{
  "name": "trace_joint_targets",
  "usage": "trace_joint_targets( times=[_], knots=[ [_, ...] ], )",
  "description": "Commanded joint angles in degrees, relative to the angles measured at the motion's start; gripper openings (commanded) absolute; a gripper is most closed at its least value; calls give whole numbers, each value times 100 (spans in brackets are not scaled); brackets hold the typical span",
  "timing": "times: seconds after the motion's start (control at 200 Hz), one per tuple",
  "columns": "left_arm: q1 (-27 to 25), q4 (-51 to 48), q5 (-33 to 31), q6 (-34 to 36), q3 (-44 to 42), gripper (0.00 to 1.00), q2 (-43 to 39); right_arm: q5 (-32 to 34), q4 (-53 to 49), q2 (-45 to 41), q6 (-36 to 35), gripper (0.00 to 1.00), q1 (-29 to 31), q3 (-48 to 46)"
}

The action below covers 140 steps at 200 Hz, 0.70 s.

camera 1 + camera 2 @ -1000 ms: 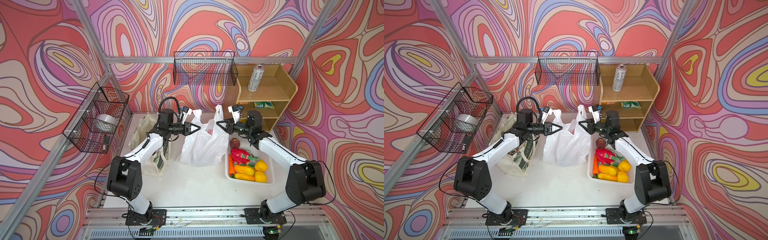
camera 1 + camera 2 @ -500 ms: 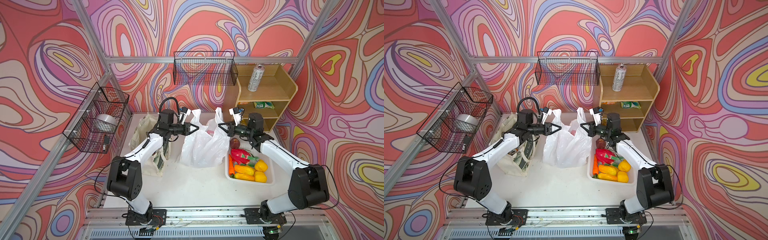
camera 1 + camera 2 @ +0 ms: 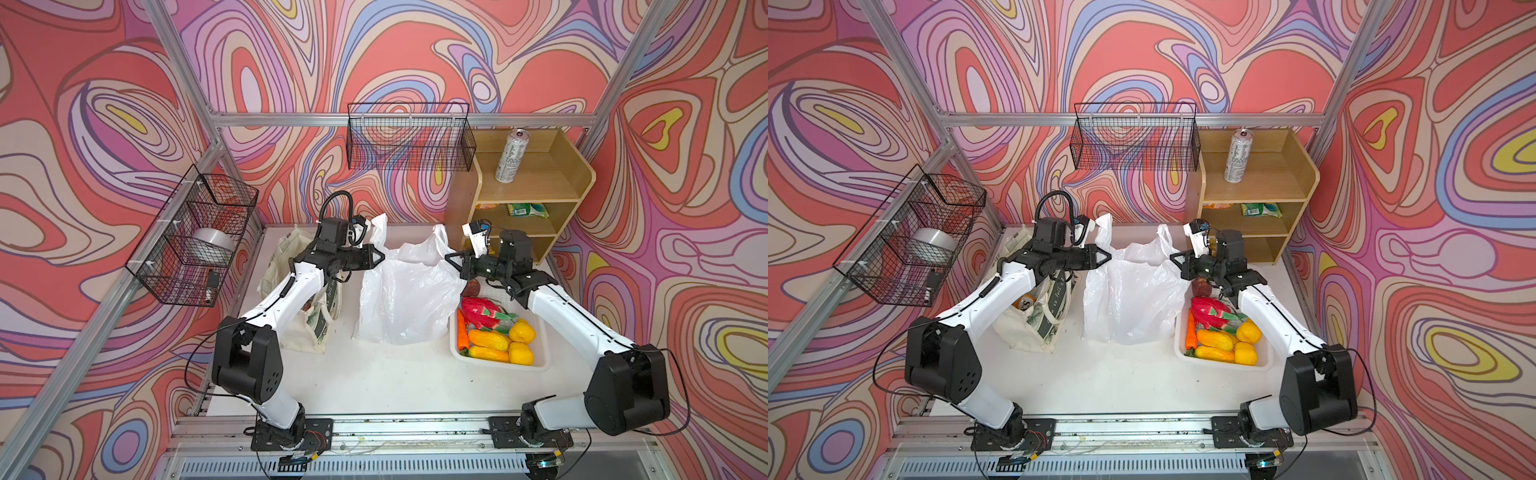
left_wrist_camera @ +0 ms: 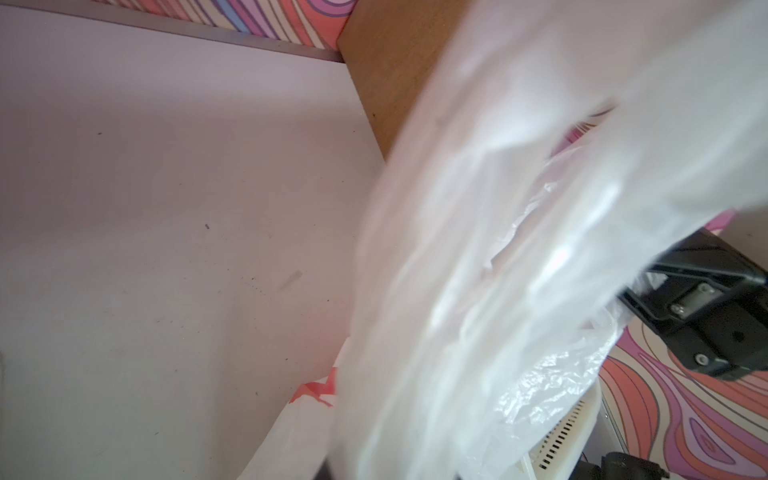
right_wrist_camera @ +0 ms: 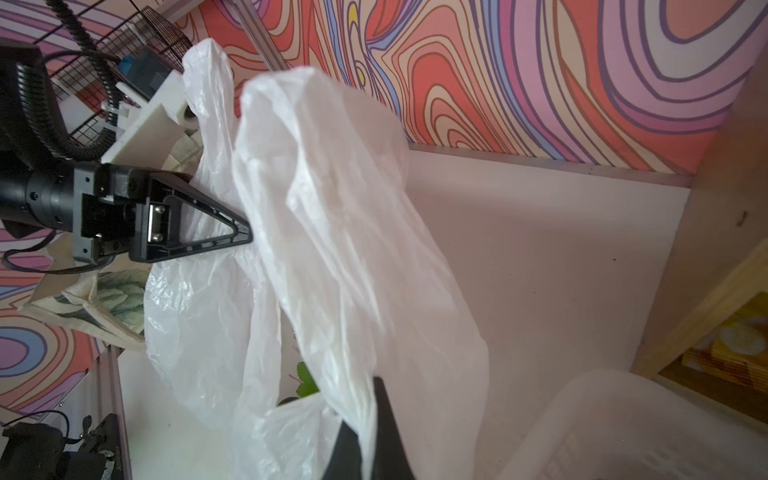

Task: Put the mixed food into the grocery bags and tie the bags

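A white plastic bag (image 3: 405, 299) (image 3: 1129, 299) stands at the table's middle with both loop handles raised. My right gripper (image 3: 448, 258) (image 5: 370, 415) is shut on the bag's right handle, a twisted strip of plastic pinched between its dark fingers. My left gripper (image 3: 382, 259) (image 3: 1108, 257) points at the bag's left rim; blurred plastic hides its jaws in the left wrist view. A cream canvas tote (image 3: 316, 328) lies under the left arm. Dragon fruit (image 3: 478, 309), a carrot (image 3: 462, 332) and yellow vegetables (image 3: 488, 338) lie in a white basket (image 3: 498, 365). A silver can (image 3: 512, 156) stands on the shelf.
A wooden shelf unit (image 3: 536, 187) stands at the back right with a green snack packet (image 3: 528, 209) on its middle level. A black wire basket (image 3: 409, 137) hangs on the back wall, another wire basket (image 3: 195, 237) on the left frame.
The two grippers have drawn apart, the left one leftward and the right one rightward, spreading the plastic bag's mouth wider. The plastic is blurred in the left wrist view.
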Motion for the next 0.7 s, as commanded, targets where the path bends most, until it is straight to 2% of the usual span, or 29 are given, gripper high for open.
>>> trace_joint_targets(
  times=[0.0, 0.075, 0.245, 0.451, 0.641, 0.696],
  knots=[
    [-35, -279, -158, 195, 114, 19, -44, 276, -451, -183, -386, 0, -25, 253],
    [-27, -270, 155, 353, 200, 0, 2, 293, -568, -167, -503, 0, -1, 351],
    [-35, -347, 859, 650, 472, 0, 171, 244, -935, -78, -885, 0, 291, 730],
    [-42, -374, 1839, 985, 776, 0, 307, 855, -1546, 224, -1535, 0, 1037, 1268],
    [-41, -568, 1956, 1316, 929, 0, 410, 852, -1652, 41, -1694, 0, 1237, 1452],
    [-43, -470, 2048, 1264, 941, 0, 454, 1044, -1539, -30, -1703, 0, 1236, 1344]
  ],
)
